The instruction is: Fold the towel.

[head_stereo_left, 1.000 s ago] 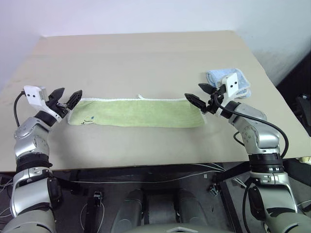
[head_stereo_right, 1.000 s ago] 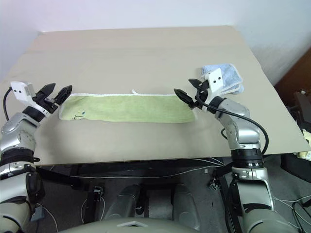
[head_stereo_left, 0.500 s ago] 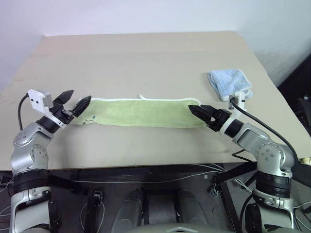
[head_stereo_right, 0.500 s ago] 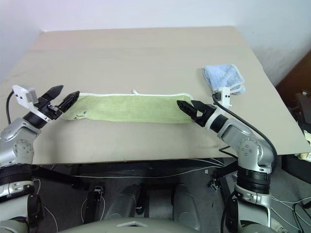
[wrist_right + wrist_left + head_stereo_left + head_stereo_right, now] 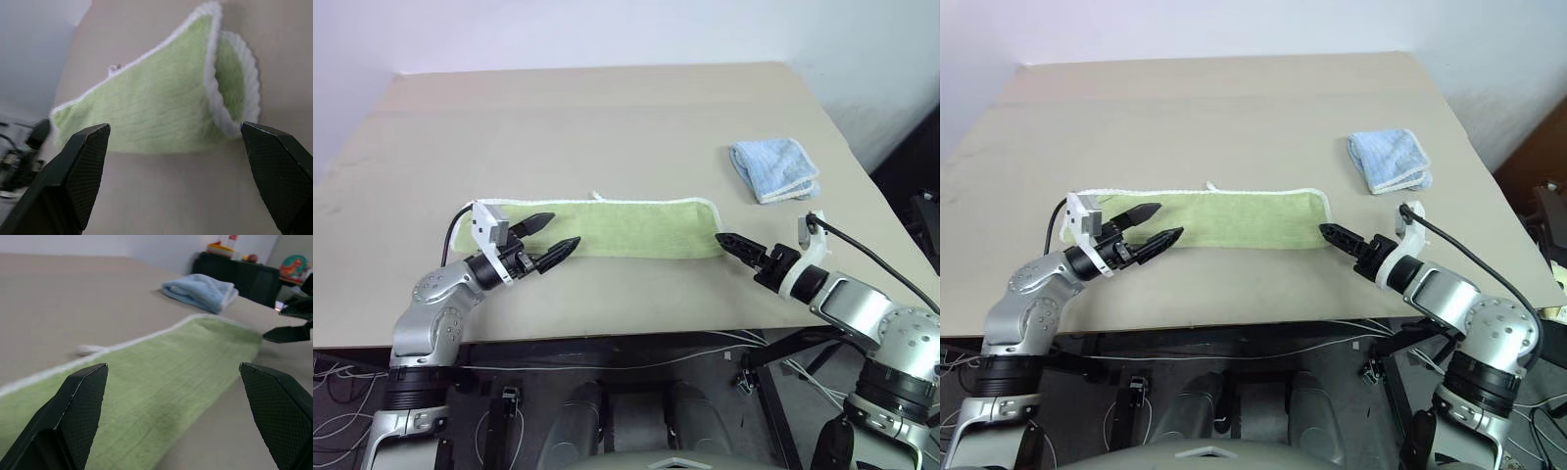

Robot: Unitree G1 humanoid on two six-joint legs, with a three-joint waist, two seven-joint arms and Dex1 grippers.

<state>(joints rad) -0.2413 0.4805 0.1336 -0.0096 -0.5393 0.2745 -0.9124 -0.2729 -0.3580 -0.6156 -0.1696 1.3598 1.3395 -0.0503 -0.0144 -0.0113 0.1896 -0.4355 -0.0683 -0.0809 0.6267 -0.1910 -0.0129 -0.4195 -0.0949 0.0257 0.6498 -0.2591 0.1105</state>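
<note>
Both grippers spread wide over the ends of the folded towel, holding nothing.

The left gripper (image 5: 548, 242), fingers wide apart, has swung inward since a second ago and now hangs over the left end of the light yellow-green towel (image 5: 626, 227); the right gripper (image 5: 736, 245), also wide open, has rolled and drawn back, its tips just off the towel's right end. The towel lies between both sets of fingers, as a long strip on the table (image 5: 607, 117). Beyond the right fingers sits the light blue folded cloth (image 5: 774, 168). No readable writing.
</note>
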